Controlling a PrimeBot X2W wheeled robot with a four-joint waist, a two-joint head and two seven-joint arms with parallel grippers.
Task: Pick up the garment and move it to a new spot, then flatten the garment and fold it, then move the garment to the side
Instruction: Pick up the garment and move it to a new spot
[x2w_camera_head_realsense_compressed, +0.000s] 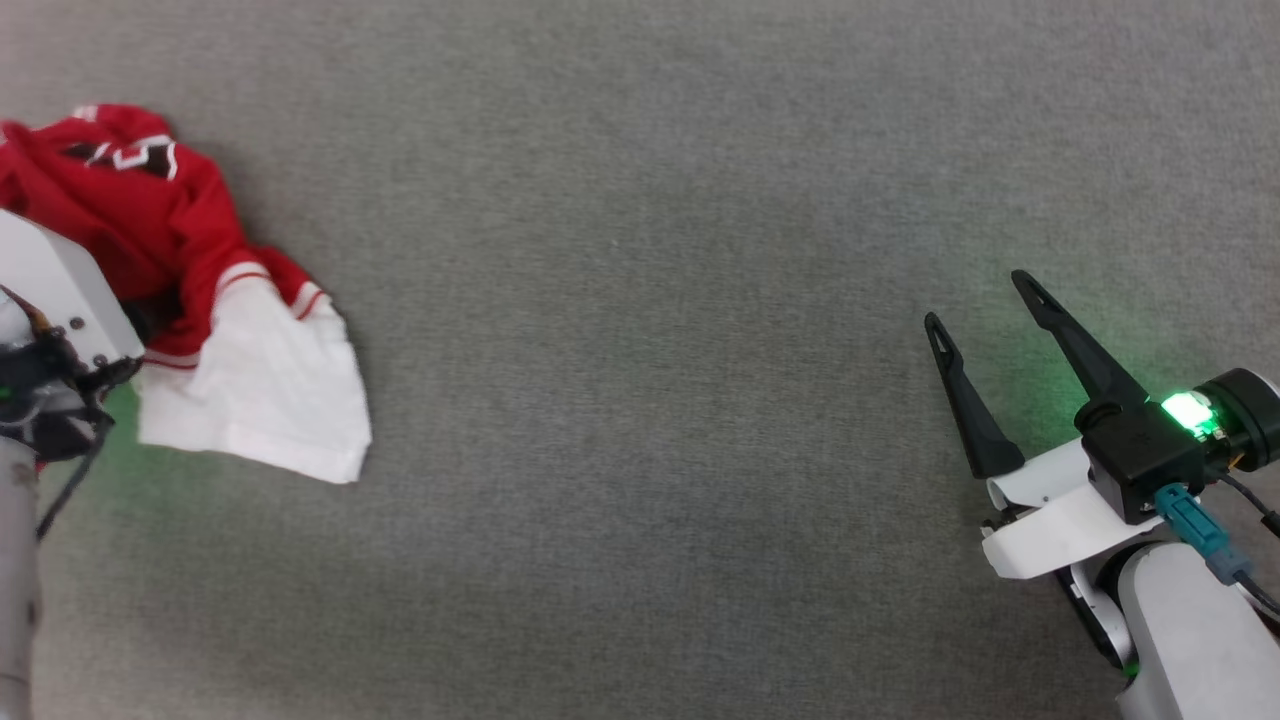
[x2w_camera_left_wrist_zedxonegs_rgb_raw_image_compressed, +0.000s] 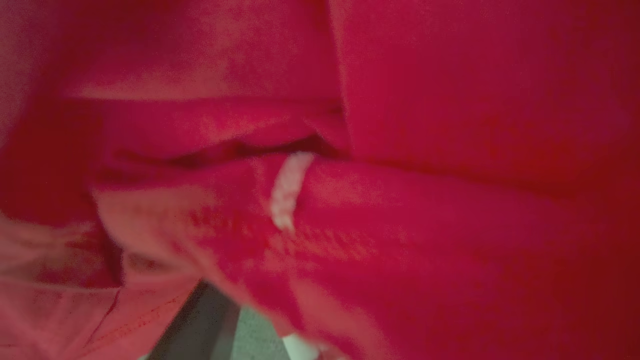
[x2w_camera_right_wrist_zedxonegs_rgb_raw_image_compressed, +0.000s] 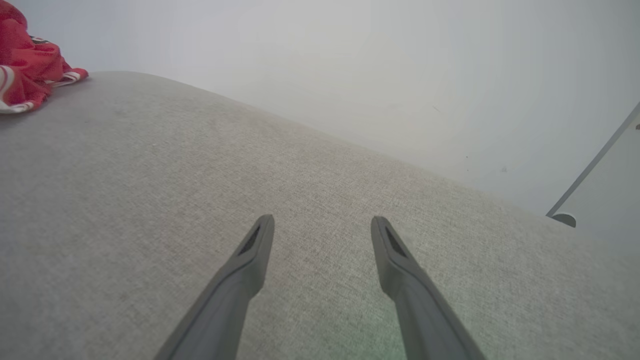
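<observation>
The task had barely begun: the red Bulls jersey (x2w_camera_head_realsense_compressed: 170, 230) lay crumpled in a heap at the upper left of the head view, one white sleeve (x2w_camera_head_realsense_compressed: 270, 400) spilling toward the frame's centre, neither flattened nor folded. The left gripper (x2w_camera_head_realsense_compressed: 70, 290) was pressed into the heap at the left edge, its fingers hidden by its pale housing; red folds crowded the left wrist view. Its fingers stood spread wide, though whether cloth lay between them could not be told. The right gripper (x2w_camera_head_realsense_compressed: 978, 298) hovered at the lower right, fingers parted and empty, over bare grey fabric surface (x2w_camera_head_realsense_compressed: 640, 400), well apart from the jersey. Lifting, relocating, flattening, folding and setting aside all seemingly remained.
</observation>
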